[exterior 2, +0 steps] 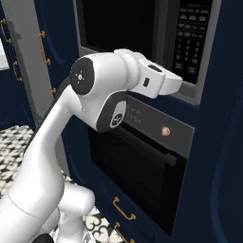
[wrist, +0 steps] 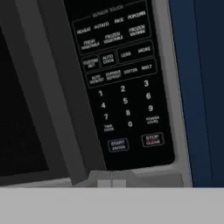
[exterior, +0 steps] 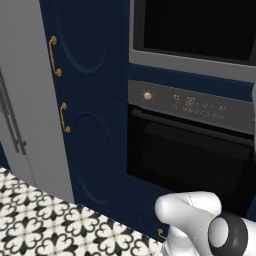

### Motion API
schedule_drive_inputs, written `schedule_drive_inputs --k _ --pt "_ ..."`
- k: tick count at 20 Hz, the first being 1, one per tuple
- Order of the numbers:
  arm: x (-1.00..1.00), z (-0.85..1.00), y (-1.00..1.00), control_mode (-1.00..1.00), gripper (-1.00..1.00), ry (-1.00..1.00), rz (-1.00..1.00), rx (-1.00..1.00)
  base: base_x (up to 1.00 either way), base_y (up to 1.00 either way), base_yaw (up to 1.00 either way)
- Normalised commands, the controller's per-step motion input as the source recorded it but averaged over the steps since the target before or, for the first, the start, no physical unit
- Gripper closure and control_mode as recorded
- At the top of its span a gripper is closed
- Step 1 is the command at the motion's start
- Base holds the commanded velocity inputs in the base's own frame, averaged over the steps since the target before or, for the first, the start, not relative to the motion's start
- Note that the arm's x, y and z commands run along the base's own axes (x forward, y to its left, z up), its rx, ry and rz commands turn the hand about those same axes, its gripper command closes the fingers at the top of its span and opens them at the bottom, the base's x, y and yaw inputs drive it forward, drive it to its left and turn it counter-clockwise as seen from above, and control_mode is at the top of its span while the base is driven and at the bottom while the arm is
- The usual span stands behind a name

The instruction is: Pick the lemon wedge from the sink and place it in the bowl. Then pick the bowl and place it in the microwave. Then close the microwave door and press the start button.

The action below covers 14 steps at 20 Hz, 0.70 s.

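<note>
My fingers (wrist: 111, 183) are clenched on nothing, just below the keypad (wrist: 120, 83) of the microwave (exterior 2: 142, 42). The microwave door (wrist: 26, 96) sits shut beside the start button (wrist: 118, 145).

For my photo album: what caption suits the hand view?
Closed gripper faces the microwave keypad, START button just ahead.

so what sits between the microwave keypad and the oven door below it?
In the right base view, the microwave keypad is followed downward by the microwave's grey frame, then the oven control panel with its brass knob, then the oven door.
</note>
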Motion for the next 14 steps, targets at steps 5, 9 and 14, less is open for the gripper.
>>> schedule_drive_inputs --k 5,9,14 --pt "0.06 0.00 -0.11 -1.00 1.00 -0.02 0.00 0.05 0.00 0.00 0.00" --pt "0.19 0.00 0.00 -1.00 1.00 0.00 0.00 0.00 0.00 0.00 0.00" --pt "0.27 -0.03 -0.08 -1.00 1.00 0.00 0.00 0.00 0.00 0.00 0.00"
